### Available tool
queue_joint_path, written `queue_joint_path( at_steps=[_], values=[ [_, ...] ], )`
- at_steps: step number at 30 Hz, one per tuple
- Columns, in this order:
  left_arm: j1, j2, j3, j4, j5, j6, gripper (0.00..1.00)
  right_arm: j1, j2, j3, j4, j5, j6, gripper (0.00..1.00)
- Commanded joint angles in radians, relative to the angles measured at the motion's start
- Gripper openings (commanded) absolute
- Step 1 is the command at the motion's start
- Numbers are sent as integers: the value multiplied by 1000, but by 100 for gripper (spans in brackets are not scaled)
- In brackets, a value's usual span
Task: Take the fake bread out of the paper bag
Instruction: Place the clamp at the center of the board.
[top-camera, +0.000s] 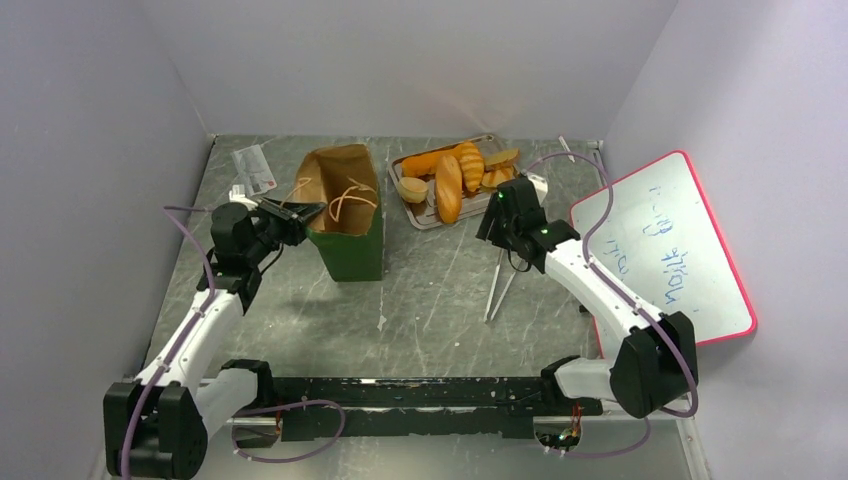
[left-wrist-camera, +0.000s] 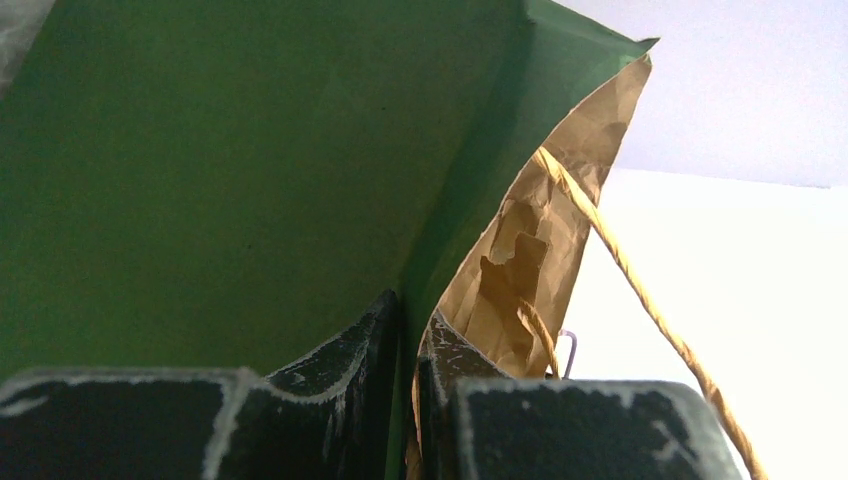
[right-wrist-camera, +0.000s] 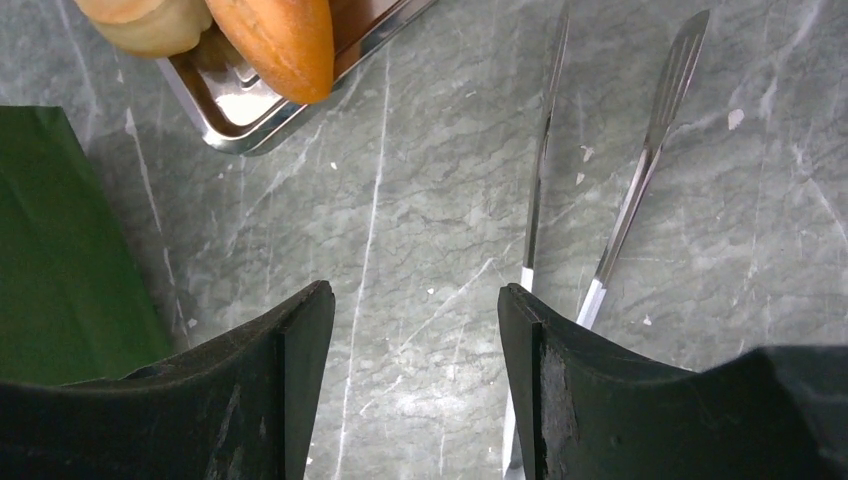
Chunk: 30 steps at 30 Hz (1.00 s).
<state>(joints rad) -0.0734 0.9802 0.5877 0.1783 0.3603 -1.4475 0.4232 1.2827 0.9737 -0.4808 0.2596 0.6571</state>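
On the tray, upper middle of the overhead view: the fake bread (top-camera: 460, 170) lies heaped on a steel tray (top-camera: 425, 222). It comprises a long baguette (top-camera: 432, 160), an oval loaf (top-camera: 449, 192), a pale bun (top-camera: 413, 188) and wedges (top-camera: 500, 158) at the tray's right end.
Paper bag: the dark green paper bag (top-camera: 352, 250) stands upright just left of the tray with its mouth open. Brown lining and tan cord handles (top-camera: 350, 200) show inside.
Left pincer: the left pincer (top-camera: 298, 212) is at the bag's left rim, left of centre. In its wrist view the fingers (left-wrist-camera: 340, 370) are pressed together on the bag's edge, with the green wall (left-wrist-camera: 200, 150) on one side and the brown lining on the other.
Right pincer: the right pincer (top-camera: 492, 226) hangs just below the tray's right end. Its jaws are apart with nothing between them, and its wrist view shows table (right-wrist-camera: 420, 200) in the gap, with one arm of the tongs lying on it along the right finger.
Bread against the right pincer: in the right wrist view the loaf's tip (right-wrist-camera: 275, 40) and the bun (right-wrist-camera: 150, 25) sit over the tray's corner (right-wrist-camera: 250, 135) at upper left, above and left of the fingers and apart from them.
Bag against the right pincer: its green wall (right-wrist-camera: 60, 250) fills the left edge of that view.
Tongs: steel tongs (top-camera: 500, 285) lie on the table below the right pincer.
Whiteboard: a red-edged whiteboard (top-camera: 660, 245) leans at the right of the overhead view.
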Motion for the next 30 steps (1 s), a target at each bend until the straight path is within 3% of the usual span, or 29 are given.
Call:
queue_joint_path(
  at_steps=[1, 4, 9, 12, 18, 26, 30],
  values=[
    [17, 30, -29, 149, 90, -46, 7, 14, 13, 21, -18, 35, 0, 61],
    [21, 55, -9, 138, 111, -31, 10, 21, 20, 22, -21, 35, -1, 62],
    [23, 64, 39, 55, 114, 4, 43, 37, 35, 55, -23, 36, -1, 61],
    [23, 57, 50, 28, 110, 13, 55, 41, 39, 57, -18, 36, -1, 62],
    [23, 31, 92, -50, 98, 48, 64, 49, 50, 59, -11, 36, -5, 62],
    [23, -4, 248, -364, 25, 206, 71, 51, 55, 54, 3, 33, -13, 62],
    [23, -15, 286, -420, 5, 252, 75, 52, 64, 55, 13, 26, -16, 62]
  ],
)
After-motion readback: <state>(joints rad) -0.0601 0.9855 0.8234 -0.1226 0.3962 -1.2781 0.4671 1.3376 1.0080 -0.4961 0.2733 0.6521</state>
